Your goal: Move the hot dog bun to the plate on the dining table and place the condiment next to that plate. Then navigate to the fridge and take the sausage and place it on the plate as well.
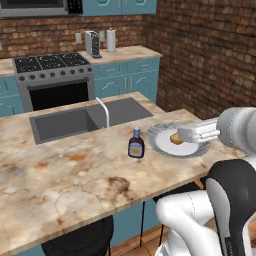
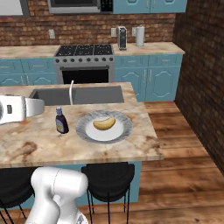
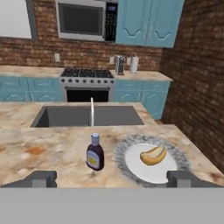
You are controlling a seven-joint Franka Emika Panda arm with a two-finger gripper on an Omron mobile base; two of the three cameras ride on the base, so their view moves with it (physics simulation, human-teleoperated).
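**Bun and condiment placed; pincer released and empty**

We find the gripper spread wide with nothing between its fingertips, held back from the near edge of the dining table and looking over it. In the left base view the hand sits level in front of the plate, apart from it.

Ahead of the pincer, the condiment stands upright on the stone top, just beside the plate on its sink side, not touching the rim. The hot dog bun lies on the plate's white centre. The sink and its thin white faucet lie beyond.

We judge the first two placements complete; the fridge leg is not yet begun. The sausage is the remaining item. We expect it to be light, fairly firm, smooth-skinned and prone to rolling. We would advise taking it across its middle, jaws square to its length, with modest pressure. On the plate, we would lay it down alongside the bun.
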